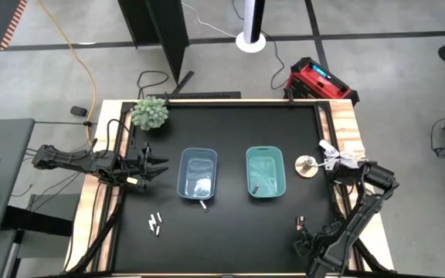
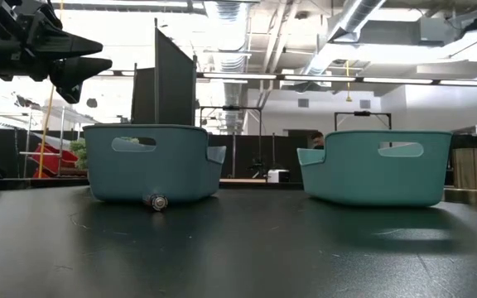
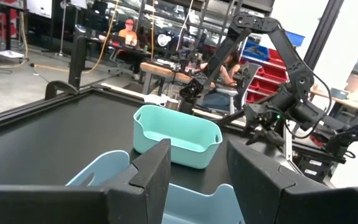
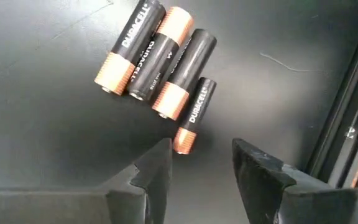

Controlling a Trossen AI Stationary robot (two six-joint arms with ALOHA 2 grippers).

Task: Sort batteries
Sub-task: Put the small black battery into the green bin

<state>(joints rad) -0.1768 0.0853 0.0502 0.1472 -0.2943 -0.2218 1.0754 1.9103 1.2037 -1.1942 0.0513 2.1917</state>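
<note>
Several dark batteries with coppery ends (image 4: 160, 59) lie side by side on the black table, near its right near corner (image 1: 300, 222). My right gripper (image 4: 197, 165) hovers open just above them, its fingers on either side of the smallest one's coppery end (image 4: 183, 140). Whitish batteries (image 1: 156, 224) lie on the table's near left. One battery (image 2: 156, 201) rests against the blue bin's (image 1: 198, 174) near wall. The teal bin (image 1: 265, 171) stands to the blue bin's right. My left gripper (image 1: 157, 166) is open, raised above the table just left of the blue bin, pointing at it (image 3: 197, 168).
A green plant (image 1: 151, 113) sits at the table's far left corner. A small round wooden piece (image 1: 306, 164) lies right of the teal bin. A red device (image 1: 321, 79) stands on the floor beyond the far edge. Bare black table lies between the bins and the near edge.
</note>
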